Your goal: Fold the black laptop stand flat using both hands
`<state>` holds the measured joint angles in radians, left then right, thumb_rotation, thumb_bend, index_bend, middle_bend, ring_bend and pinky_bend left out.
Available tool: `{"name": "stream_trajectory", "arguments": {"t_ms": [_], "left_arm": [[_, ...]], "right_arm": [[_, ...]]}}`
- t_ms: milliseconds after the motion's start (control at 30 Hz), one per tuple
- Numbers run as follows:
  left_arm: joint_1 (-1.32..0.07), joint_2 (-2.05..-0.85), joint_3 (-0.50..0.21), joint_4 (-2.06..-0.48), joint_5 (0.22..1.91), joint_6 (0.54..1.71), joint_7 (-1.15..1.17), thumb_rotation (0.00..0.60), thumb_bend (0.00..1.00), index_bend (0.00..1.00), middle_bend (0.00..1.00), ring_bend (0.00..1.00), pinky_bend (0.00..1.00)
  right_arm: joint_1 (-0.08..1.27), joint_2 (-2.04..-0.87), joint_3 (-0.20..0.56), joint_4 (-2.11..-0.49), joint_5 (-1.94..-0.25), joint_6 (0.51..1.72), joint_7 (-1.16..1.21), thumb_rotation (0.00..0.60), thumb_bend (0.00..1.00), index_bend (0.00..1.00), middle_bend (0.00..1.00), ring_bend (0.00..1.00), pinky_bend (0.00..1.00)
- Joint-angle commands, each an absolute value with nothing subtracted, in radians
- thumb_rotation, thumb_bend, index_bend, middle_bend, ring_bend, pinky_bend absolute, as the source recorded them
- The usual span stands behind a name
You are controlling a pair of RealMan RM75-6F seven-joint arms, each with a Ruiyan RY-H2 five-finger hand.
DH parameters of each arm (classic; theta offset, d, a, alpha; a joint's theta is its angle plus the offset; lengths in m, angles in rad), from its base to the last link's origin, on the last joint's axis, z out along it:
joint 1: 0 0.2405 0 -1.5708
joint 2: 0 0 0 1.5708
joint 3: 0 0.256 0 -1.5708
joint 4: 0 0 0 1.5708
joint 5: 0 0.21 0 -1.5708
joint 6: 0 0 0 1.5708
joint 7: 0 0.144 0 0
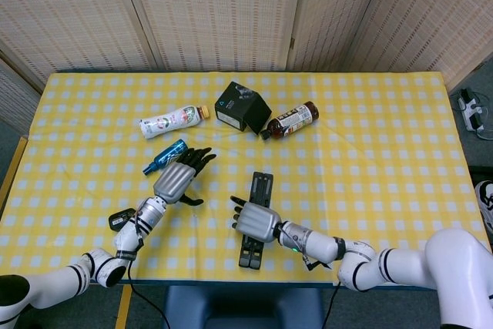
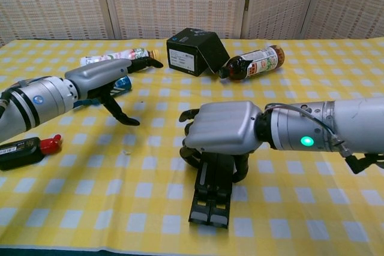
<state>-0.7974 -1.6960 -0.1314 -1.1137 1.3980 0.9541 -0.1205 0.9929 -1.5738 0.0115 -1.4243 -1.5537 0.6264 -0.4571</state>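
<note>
Black laptop stand (image 1: 257,219), arms together, flat on checked table (image 1: 370,136).
Right hand (image 1: 257,223) grips it; left hand (image 1: 176,181) spread, apart.

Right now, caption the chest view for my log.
Right hand grips the black laptop stand, its two legs together; left hand hovers open.
</note>
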Motion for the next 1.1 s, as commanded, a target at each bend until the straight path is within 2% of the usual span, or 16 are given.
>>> {"name": "stream_trajectory", "arguments": {"t_ms": [33, 100, 133, 267, 333, 533, 733, 933, 1100], "left_arm": [[-0.797, -1.694, -0.134, -1.117, 1.398, 0.957, -0.12, 0.6, 0.15, 0.0, 0.0, 0.0, 0.0], [-0.795, -1.69, -0.137, -1.121, 1.397, 0.961, -0.117, 0.6, 0.15, 0.0, 0.0, 0.0, 0.0], [-0.794, -1.688, -0.14, -1.123, 1.396, 0.965, -0.116, 0.6, 0.15, 0.0, 0.0, 0.0, 0.0], [-0.783, -1.673, -0.151, -1.136, 1.387, 0.99, -0.1, 0.6, 0.15, 0.0, 0.0, 0.0, 0.0], [-0.772, -1.66, -0.156, -1.143, 1.383, 1.009, -0.084, 0.6, 0.15, 0.0, 0.0, 0.0, 0.0], [-0.714, -1.592, -0.178, -1.205, 1.333, 1.074, -0.019, 0.6, 0.2, 0.0, 0.0, 0.0, 0.0], [-0.638, -1.466, -0.196, -1.33, 1.261, 1.131, 0.057, 0.6, 0.22, 0.0, 0.0, 0.0, 0.0], [-0.541, -1.384, -0.19, -1.399, 1.232, 1.239, 0.091, 0.6, 0.22, 0.0, 0.0, 0.0, 0.0], [-0.453, -1.33, -0.164, -1.444, 1.25, 1.332, 0.067, 0.6, 0.22, 0.0, 0.0, 0.0, 0.0]], "right_arm": [[0.991, -1.573, 0.002, -1.419, -1.571, 0.645, -0.439, 0.6, 0.18, 0.5, 0.43, 0.28, 0.07], [0.989, -1.567, -0.004, -1.423, -1.574, 0.65, -0.43, 0.6, 0.18, 0.49, 0.41, 0.27, 0.07], [0.988, -1.562, -0.005, -1.428, -1.57, 0.65, -0.43, 0.6, 0.18, 0.44, 0.37, 0.25, 0.07], [0.962, -1.53, -0.002, -1.474, -1.547, 0.684, -0.433, 0.6, 0.18, 0.05, 0.09, 0.09, 0.03], [0.935, -1.505, -0.001, -1.506, -1.537, 0.728, -0.429, 0.6, 0.18, 0.0, 0.04, 0.07, 0.01], [0.79, -1.405, -0.011, -1.605, -1.518, 0.953, -0.395, 0.6, 0.18, 0.0, 0.03, 0.08, 0.0], [0.598, -1.297, -0.025, -1.681, -1.483, 1.218, -0.351, 0.6, 0.18, 0.01, 0.08, 0.12, 0.01], [0.44, -1.219, -0.039, -1.72, -1.42, 1.376, -0.266, 0.6, 0.18, 0.03, 0.09, 0.12, 0.01], [0.334, -1.187, -0.048, -1.685, -1.416, 1.48, -0.154, 0.6, 0.18, 0.0, 0.06, 0.11, 0.01]]}}
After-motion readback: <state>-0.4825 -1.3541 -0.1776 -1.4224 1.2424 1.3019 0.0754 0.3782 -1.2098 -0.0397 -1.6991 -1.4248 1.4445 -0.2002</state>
